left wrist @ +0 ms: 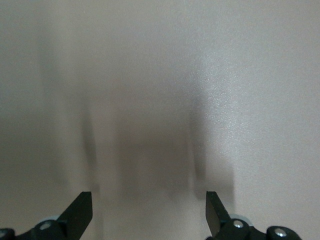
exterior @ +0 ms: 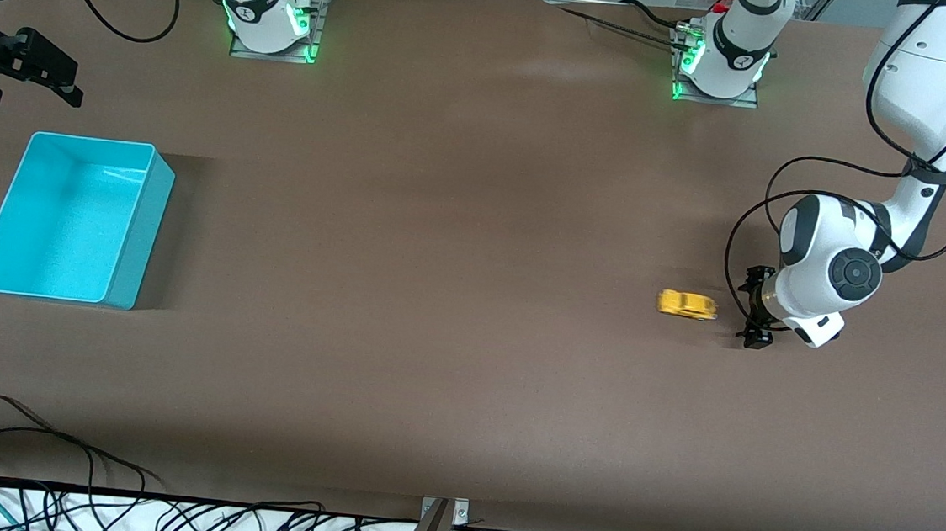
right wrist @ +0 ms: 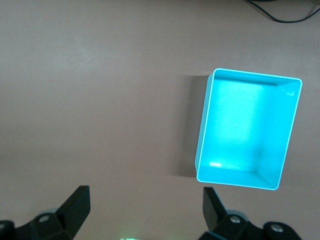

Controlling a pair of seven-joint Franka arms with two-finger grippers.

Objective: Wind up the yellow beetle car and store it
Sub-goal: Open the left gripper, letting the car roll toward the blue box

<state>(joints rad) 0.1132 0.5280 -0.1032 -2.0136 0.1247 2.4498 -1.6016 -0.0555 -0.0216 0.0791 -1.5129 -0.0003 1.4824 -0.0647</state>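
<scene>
Front view has the yellow beetle car (exterior: 687, 304) sitting loose on the bench (exterior: 453, 298), toward the left arm's end and well apart from the turquoise bin (exterior: 122, 272), which is empty. My left gripper (exterior: 757, 308) sits low just beside the car, jaws spread with nothing between them, so I judge it's just let the car go. My right gripper (exterior: 28, 74) waits near the bin, jaws open too.

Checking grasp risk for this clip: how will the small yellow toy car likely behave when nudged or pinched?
The small yellow toy car sits on its wheels on the flat brown table, so a nudge probably rolls it. It looks tiny and light, and its rounded body may slip from the open left hand beside it.
</scene>
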